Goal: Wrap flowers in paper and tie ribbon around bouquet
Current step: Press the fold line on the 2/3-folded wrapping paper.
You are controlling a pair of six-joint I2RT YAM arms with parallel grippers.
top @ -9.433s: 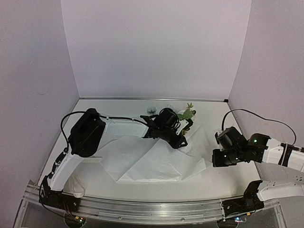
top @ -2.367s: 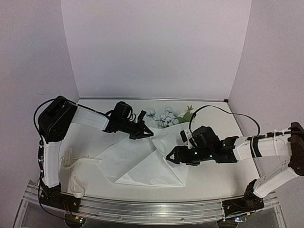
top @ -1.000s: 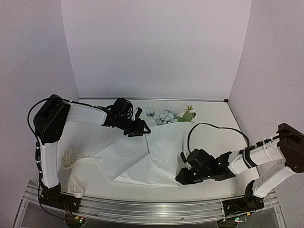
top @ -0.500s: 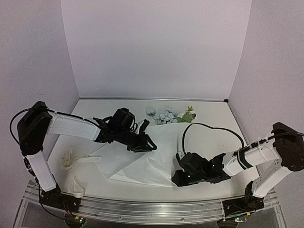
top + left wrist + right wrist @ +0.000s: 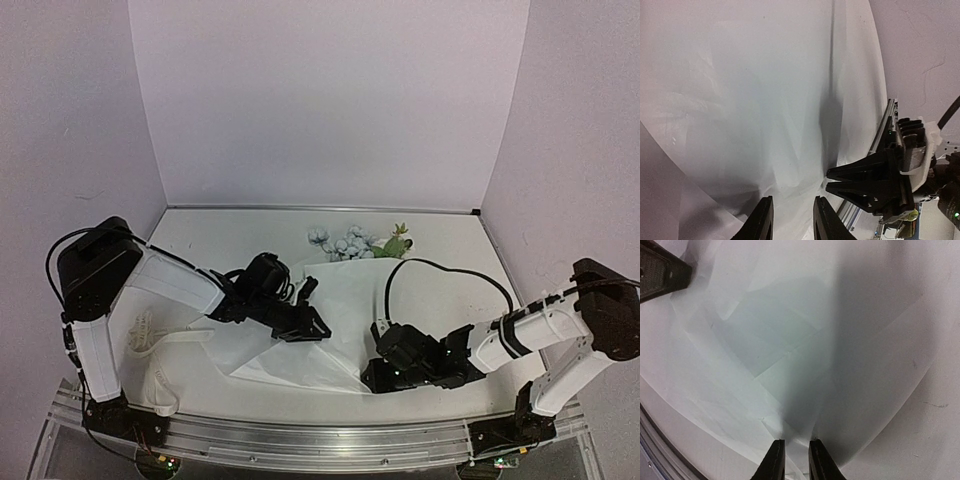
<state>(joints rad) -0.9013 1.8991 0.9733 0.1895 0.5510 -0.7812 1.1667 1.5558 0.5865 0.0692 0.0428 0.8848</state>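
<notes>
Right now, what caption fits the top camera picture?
Left pincer and right pincer on the white paper, flowers peeking out behind.

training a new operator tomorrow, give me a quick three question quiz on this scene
1. True or false: the flowers have their blooms beyond the far edge of the paper.
2. Fill in: the ___ hand pinches the paper's near corner.
3. The ribbon lies: A on the paper, B beside it on the left, C in a hand.
Key: 1 true; 2 right; 3 B.
</notes>
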